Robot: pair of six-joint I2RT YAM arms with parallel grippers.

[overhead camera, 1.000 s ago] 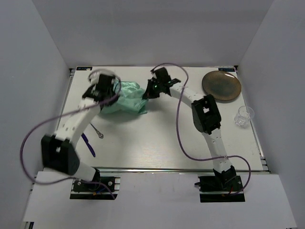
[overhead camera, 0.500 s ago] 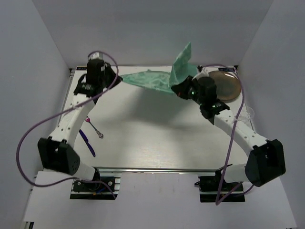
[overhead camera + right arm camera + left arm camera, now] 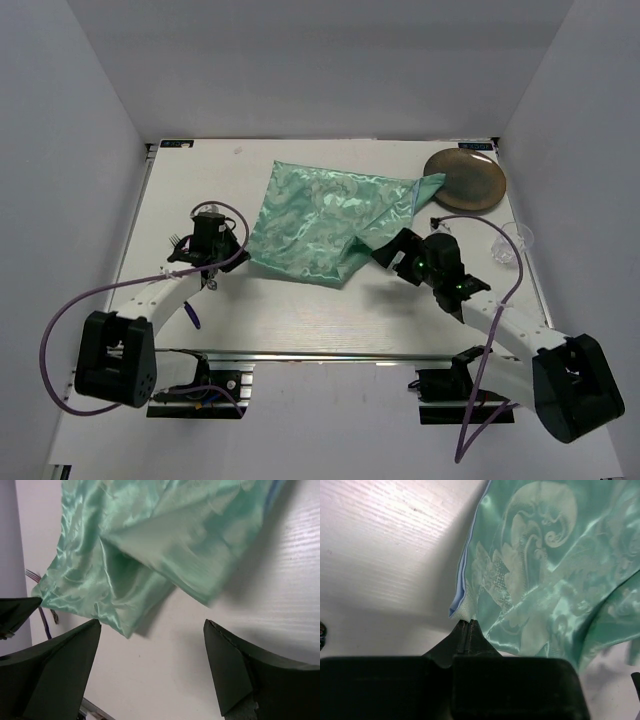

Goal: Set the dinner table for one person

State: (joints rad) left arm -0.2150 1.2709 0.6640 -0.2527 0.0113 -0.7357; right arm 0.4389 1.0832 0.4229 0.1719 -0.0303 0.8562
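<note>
The shiny green patterned cloth point(image 3: 330, 215) lies spread on the white dinner table point(image 3: 300, 325), its far right corner reaching the brown plate point(image 3: 466, 180). My left gripper point(image 3: 240, 256) is shut on the cloth's near left corner; in the left wrist view the gripper point(image 3: 465, 625) pinches that corner, and the cloth point(image 3: 545, 570) fans out beyond it. My right gripper point(image 3: 386, 252) stands open just right of the cloth's near corner. In the right wrist view the gripper point(image 3: 151, 626) holds nothing, and the cloth point(image 3: 140, 540) lies ahead of it, apart from both fingers.
A clear glass point(image 3: 511, 243) stands near the right edge, in front of the plate. A fork point(image 3: 179, 239) lies left of the left wrist, and a purple-handled utensil point(image 3: 191, 316) lies by the left arm. Grey walls enclose the table on three sides.
The cloth, held stretched in the air between both grippers, has come down and lies spread on the table. Both arms drew toward the near side. The right gripper opened and let the cloth go.
</note>
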